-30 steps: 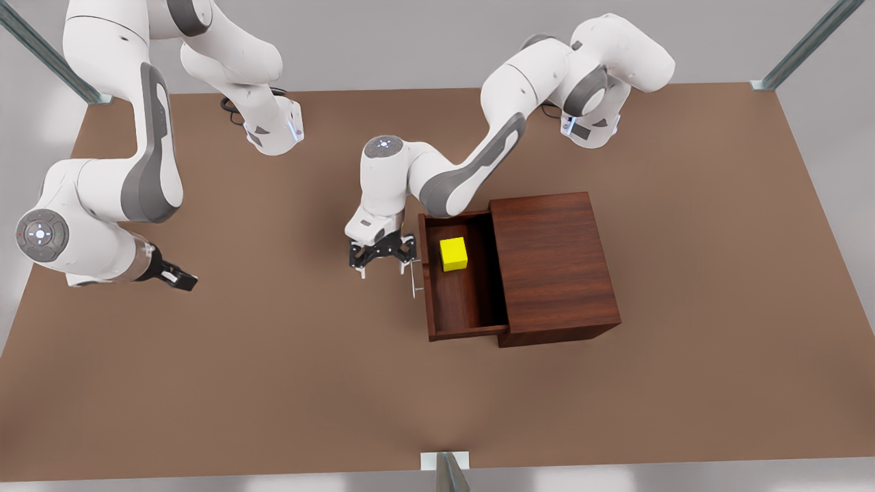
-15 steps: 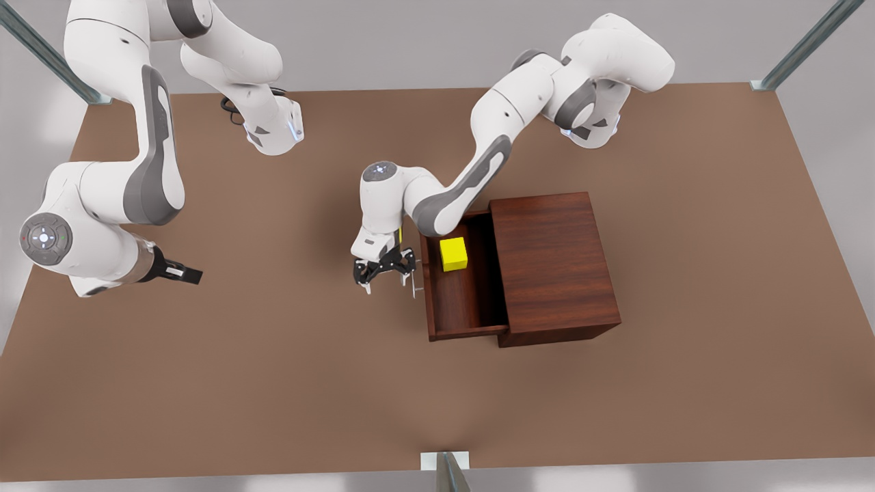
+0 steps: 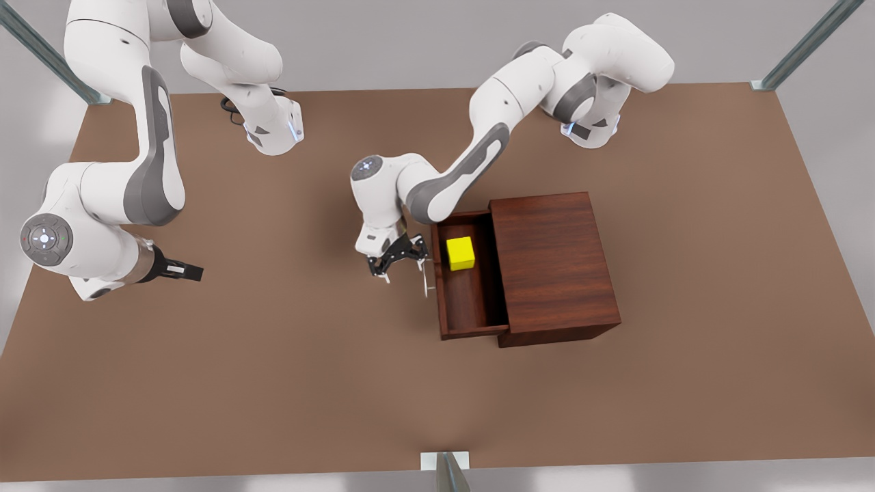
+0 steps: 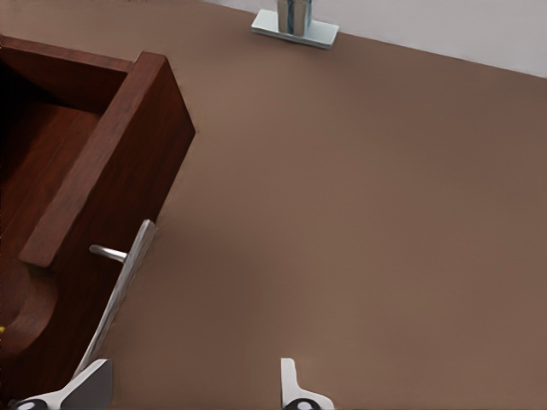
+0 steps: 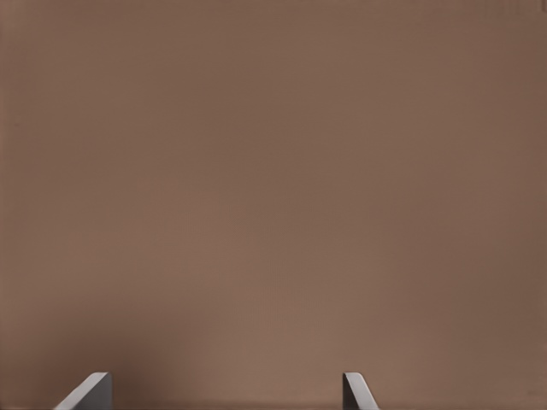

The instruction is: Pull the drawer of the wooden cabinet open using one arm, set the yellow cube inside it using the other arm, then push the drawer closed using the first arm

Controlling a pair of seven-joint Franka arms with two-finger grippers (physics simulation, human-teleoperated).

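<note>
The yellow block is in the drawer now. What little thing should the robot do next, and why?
Probably keep nudging the drawer into the wooden cabinet. The yellow cube already sits inside, the drawer is only partly in, and the open left gripper is right at the silver handle. The right gripper waits, open, far off over the table.

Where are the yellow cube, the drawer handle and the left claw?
yellow cube (image 3: 461, 253), front view, on its top face.
drawer handle (image 3: 426, 279), front view, on the silver bar.
left claw (image 3: 395, 265), front view, between its open fingertips, next to the handle.
</note>
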